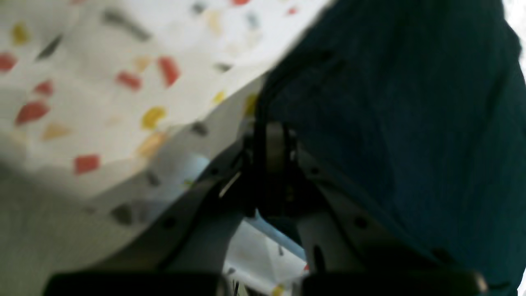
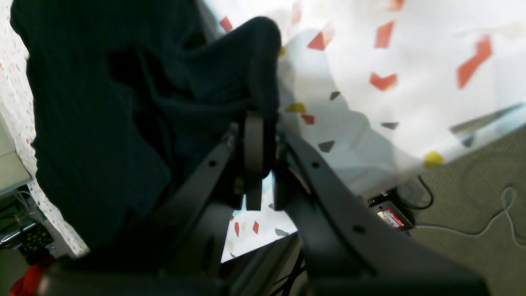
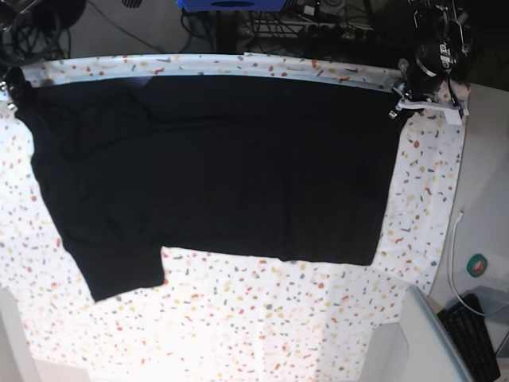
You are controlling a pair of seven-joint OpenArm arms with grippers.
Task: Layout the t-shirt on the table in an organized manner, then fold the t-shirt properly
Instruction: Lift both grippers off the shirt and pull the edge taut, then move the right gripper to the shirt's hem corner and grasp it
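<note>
Both wrist views are pretty blurry for us. In the base view the right hand [image 3: 11, 86] is mostly cut off at the left edge, and the t-shirt [image 3: 215, 167] hides whatever tabletop [image 3: 262, 318] sits underneath it.

Black t-shirt [image 3: 215, 167]; white table [image 3: 262, 318] w/ red, yellow, grey flecks.

Off the tabletop's right edge: black keyboard [image 3: 477, 334] at the lower corner, white cable [image 3: 455, 255] trailing above it, round teal-rimmed object [image 3: 479, 266] alongside.
</note>
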